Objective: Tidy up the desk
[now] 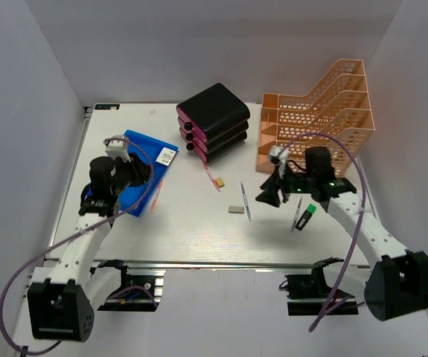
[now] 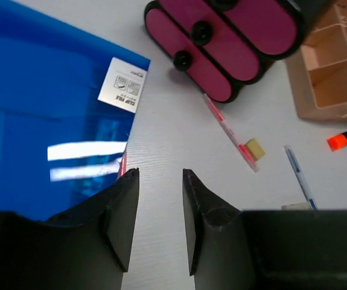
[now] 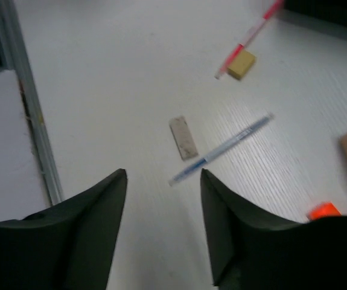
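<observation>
The white desk has a silver rail along its front edge. A blue folder with a white label lies at the left. My left gripper hovers over the folder's right edge, open and empty. A red pen, a small tan eraser, a blue pen and a grey flat eraser lie mid-desk. My right gripper is open and empty, high above the desk beside the blue pen.
A black-and-pink drawer box stands at the back centre and a peach mesh file rack at the back right. Another pen and a short marker lie under the right arm. An orange-tipped marker shows near the rack.
</observation>
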You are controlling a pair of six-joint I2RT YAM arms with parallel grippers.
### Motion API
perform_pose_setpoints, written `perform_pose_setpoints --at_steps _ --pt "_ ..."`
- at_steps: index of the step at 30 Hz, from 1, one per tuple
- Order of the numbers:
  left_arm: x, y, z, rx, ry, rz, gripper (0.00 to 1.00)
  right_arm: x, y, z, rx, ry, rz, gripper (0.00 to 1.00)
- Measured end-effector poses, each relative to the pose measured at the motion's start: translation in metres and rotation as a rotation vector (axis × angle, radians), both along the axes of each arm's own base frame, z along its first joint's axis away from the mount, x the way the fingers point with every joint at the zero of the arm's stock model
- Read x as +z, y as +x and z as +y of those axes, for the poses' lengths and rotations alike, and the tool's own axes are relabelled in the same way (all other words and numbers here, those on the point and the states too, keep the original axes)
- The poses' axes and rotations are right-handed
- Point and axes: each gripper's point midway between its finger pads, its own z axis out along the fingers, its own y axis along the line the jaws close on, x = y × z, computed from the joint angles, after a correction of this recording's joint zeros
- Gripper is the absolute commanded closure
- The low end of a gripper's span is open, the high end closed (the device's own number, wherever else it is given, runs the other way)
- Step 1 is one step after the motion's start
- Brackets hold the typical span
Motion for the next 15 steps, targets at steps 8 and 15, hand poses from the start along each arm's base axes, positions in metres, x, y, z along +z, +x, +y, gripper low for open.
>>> perform_pose_setpoints --at_steps 8,15 --pt "-0.026 0.049 0.029 0.145 0.041 0.223 0.15 0.005 -0.004 0.115 0.188 -0.098 0.031 0.31" --pt "-0.019 0.094 0.105 0.332 0.023 0.285 0.11 0.001 0.031 0.227 0.131 -0.136 0.076 0.11"
